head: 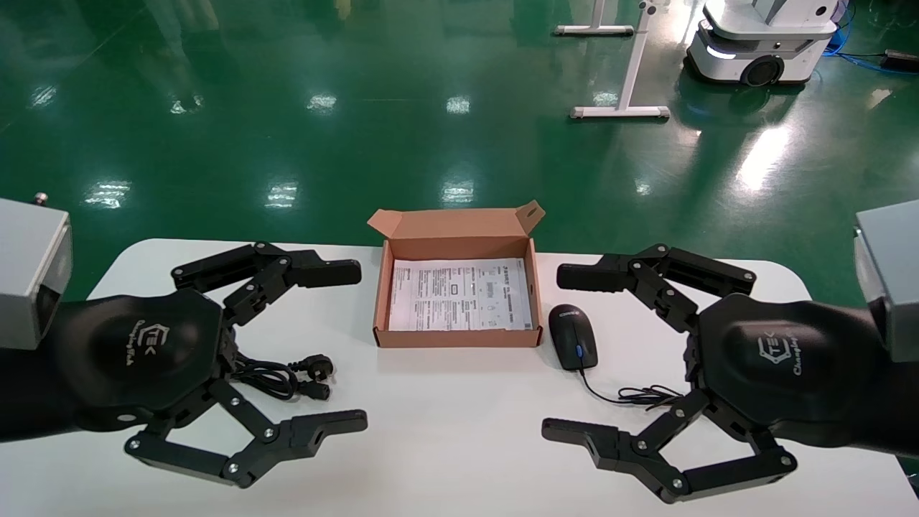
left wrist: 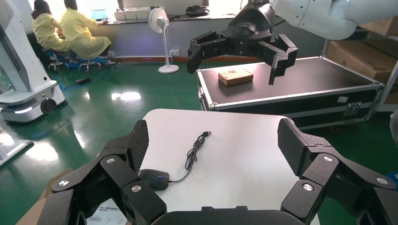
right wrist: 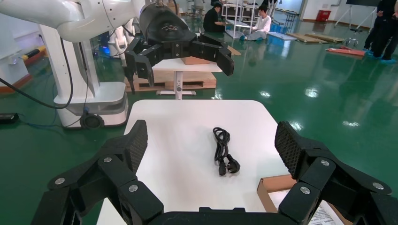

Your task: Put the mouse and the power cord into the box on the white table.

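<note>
The box [head: 456, 337] lies open at the middle of the white table [head: 459, 438], lid flap up at the back, a white printed sheet on its bottom. Just right of it sits the mouse [head: 572, 336] [left wrist: 154, 178], its thin cable [left wrist: 192, 154] trailing toward the right gripper. The power cord [head: 287, 377] [right wrist: 223, 152] lies bundled on the table left of the box. My left gripper [head: 362, 345] [left wrist: 213, 140] hovers open above the cord's side. My right gripper [head: 551, 353] [right wrist: 211, 140] hovers open beside the mouse. Neither holds anything.
Green floor surrounds the table. A white mobile robot base [head: 761, 43] and a white stand [head: 624, 79] are far behind. The left wrist view shows a black flight case [left wrist: 291, 84] beyond the table's right end.
</note>
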`<state>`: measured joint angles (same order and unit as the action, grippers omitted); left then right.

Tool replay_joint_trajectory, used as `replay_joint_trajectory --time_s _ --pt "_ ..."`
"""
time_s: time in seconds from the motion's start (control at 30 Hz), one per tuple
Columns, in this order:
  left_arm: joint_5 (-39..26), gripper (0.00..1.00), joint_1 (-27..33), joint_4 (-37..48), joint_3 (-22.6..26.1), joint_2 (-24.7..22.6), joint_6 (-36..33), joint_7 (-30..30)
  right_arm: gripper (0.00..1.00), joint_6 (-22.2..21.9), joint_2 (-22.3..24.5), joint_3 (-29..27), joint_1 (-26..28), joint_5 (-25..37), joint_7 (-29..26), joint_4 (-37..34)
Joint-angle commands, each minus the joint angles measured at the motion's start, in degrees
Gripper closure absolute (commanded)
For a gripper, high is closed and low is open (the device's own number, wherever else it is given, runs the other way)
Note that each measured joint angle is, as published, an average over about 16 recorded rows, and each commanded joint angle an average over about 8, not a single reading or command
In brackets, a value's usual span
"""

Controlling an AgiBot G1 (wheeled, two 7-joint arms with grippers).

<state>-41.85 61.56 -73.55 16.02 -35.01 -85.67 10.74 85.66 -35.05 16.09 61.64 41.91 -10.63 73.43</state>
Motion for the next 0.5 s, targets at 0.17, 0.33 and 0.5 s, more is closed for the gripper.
replay_joint_trajectory --time_s 0.17,0.33,0.5 --pt "0.0 0.0 0.0 0.0 0.0 0.0 0.0 0.0 0.0 0.0 0.0 0.0 0.0 0.0 0.0 0.0" --pt "0.0 0.0 0.0 0.0 0.0 0.0 0.0 0.0 0.0 0.0 0.0 0.0 0.0 0.0 0.0 0.0" --pt "0.0 0.0 0.0 0.0 0.0 0.0 0.0 0.0 0.0 0.0 0.0 0.0 0.0 0.0 0.0 0.0"
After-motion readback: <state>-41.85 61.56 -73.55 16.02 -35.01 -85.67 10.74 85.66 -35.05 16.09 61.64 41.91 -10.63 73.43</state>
